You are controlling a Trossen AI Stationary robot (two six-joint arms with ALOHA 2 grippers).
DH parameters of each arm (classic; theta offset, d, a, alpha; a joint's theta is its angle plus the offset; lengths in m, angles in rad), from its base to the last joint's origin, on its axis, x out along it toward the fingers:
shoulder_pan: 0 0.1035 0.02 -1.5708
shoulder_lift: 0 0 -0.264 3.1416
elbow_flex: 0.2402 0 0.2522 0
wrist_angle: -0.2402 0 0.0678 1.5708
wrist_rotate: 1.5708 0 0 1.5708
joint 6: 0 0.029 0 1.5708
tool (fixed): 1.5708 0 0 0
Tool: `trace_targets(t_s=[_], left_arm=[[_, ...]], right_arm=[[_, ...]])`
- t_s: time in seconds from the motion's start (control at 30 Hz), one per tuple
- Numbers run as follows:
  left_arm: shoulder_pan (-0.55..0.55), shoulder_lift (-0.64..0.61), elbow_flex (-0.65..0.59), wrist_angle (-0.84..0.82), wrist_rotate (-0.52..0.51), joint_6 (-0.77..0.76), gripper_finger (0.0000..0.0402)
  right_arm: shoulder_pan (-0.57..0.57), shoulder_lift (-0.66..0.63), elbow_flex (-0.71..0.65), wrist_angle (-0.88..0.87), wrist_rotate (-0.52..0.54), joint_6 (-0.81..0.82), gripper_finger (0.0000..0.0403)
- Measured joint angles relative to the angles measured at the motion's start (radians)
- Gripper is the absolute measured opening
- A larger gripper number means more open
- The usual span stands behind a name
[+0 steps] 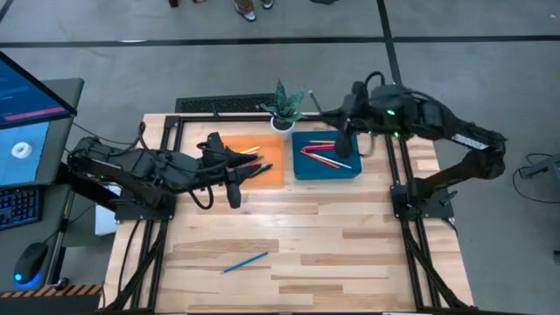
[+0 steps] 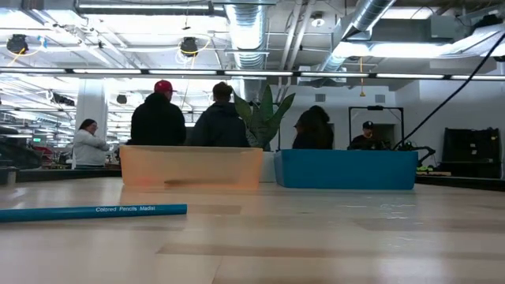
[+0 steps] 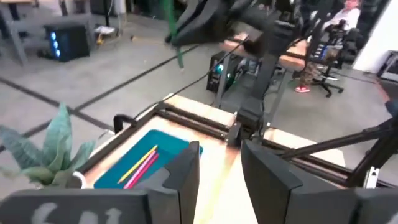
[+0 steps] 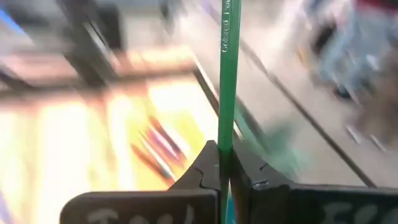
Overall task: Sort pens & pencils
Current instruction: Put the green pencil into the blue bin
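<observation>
Blue pencil (image 2: 93, 211) on the bench (image 1: 350, 254) reads "Colored Pencils Madisi" (low view); it lies alone at the front, long axis slanting. The right end effector (image 4: 224, 169) above the blue tray (image 1: 325, 168) is closed on a green pencil (image 4: 227, 74) pointing away from the fingers. The left end effector (image 3: 219, 171), fingers apart, holds nothing above the orange tray (image 1: 271, 171).

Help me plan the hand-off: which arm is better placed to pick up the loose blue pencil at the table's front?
Left, probably. The left gripper is open and empty, nearer the blue pencil. The right gripper is shut on a green pencil over the blue tray.
</observation>
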Motion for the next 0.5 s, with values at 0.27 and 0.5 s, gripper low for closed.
trace_targets(t_s=[0.27,0.5], left_arm=[[0.000,-0.012,0.000,-0.111,-0.010,-0.094,0.0101],[0.000,-0.012,0.000,-0.172,-0.011,-0.133,0.0100]], right_arm=[[-0.267,0.034,-0.287,-0.119,-0.074,-0.151,0.0023],[-0.390,0.128,-0.628,0.104,-0.139,-0.194,0.0025]])
